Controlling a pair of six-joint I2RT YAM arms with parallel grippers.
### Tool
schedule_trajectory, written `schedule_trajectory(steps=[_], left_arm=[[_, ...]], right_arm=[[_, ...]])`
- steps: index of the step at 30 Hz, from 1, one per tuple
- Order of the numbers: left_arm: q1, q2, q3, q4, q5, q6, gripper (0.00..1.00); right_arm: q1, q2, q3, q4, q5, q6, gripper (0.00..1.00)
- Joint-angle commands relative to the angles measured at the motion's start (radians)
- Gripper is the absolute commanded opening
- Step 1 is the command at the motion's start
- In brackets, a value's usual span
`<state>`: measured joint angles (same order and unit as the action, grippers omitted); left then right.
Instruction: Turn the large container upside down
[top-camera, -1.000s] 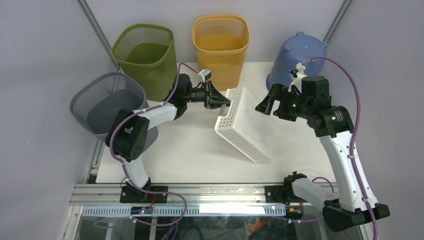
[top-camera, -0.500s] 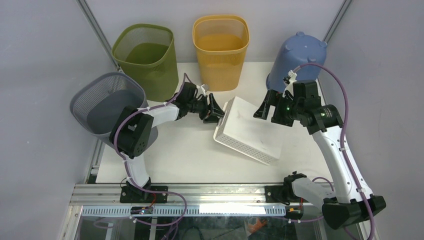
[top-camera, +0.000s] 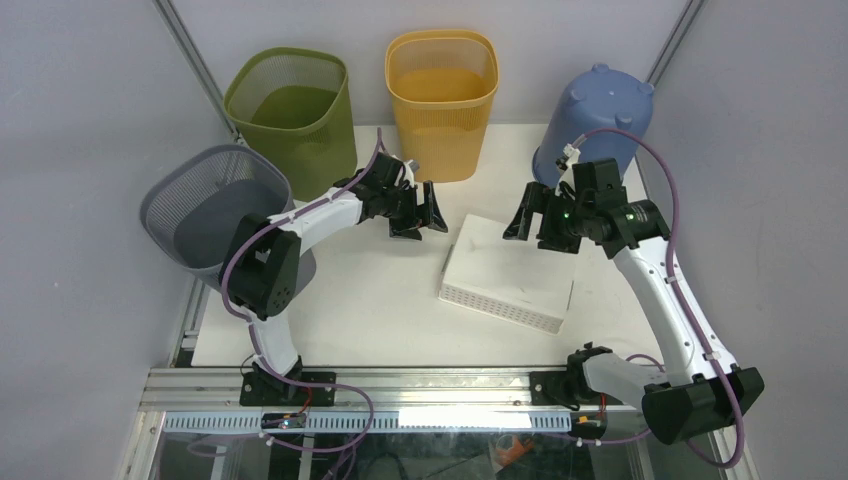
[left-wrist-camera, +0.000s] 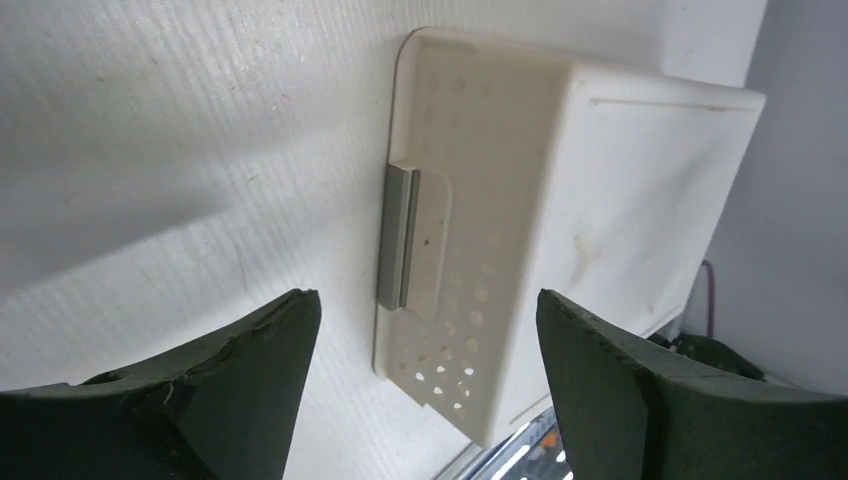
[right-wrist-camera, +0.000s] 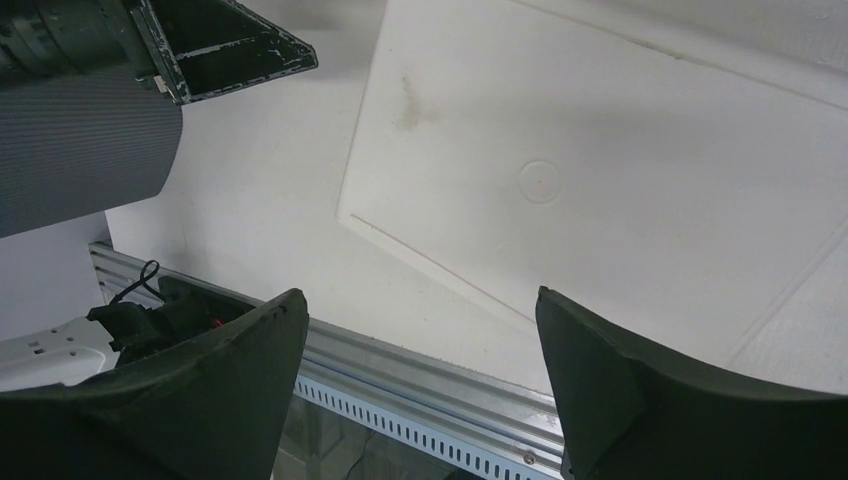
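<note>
The large container (top-camera: 505, 270), a white box with perforated sides, lies flat on the table with its plain bottom facing up. My left gripper (top-camera: 430, 208) hangs open just left of the box's short end, not touching it. In the left wrist view that end and its grey handle tab (left-wrist-camera: 398, 237) show between the spread fingers (left-wrist-camera: 260, 340) of the left gripper (left-wrist-camera: 425, 300). My right gripper (top-camera: 530, 212) hovers open over the container's far right part. The right wrist view looks down on the container's smooth base (right-wrist-camera: 620, 170), with nothing in the right gripper (right-wrist-camera: 420, 295).
A green mesh bin (top-camera: 290, 110) and an orange bin (top-camera: 442, 90) stand at the back. A grey mesh bin (top-camera: 205, 205) leans at the left edge. An upturned blue bucket (top-camera: 592, 120) sits at the back right. A metal rail (top-camera: 400, 385) runs along the near edge.
The container went from tilted on edge to lying flat, bottom up. My left gripper opened, let go of it and drew back left. The right gripper stayed open, shifting slightly.
</note>
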<state>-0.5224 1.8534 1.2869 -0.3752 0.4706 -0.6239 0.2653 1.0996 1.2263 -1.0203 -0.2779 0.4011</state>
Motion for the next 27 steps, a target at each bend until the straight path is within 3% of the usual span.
schedule_trajectory(steps=[1,7,12,21,24,27], left_arm=[[-0.024,-0.124,0.084,-0.161,-0.169,0.133,0.82],[-0.014,-0.247,0.129,-0.273,-0.334,0.130,0.85],[0.071,-0.348,0.132,-0.346,-0.358,0.142,0.88],[0.122,-0.447,0.147,-0.393,-0.399,0.118,0.89],[0.122,-0.450,0.139,-0.393,-0.404,0.118,0.89],[0.121,-0.451,0.130,-0.392,-0.407,0.118,0.89]], right_arm=[[0.073,0.013,-0.001,0.063,0.009,0.012,0.88],[0.374,0.131,-0.035,0.187,0.075,0.135,0.92],[0.592,0.312,0.037,0.246,0.145,0.147,0.96],[0.627,0.521,0.076,0.497,0.215,0.231,0.96],[0.643,0.594,0.130,0.495,0.312,0.297,0.96],[0.660,0.668,0.183,0.387,0.444,0.392,0.96]])
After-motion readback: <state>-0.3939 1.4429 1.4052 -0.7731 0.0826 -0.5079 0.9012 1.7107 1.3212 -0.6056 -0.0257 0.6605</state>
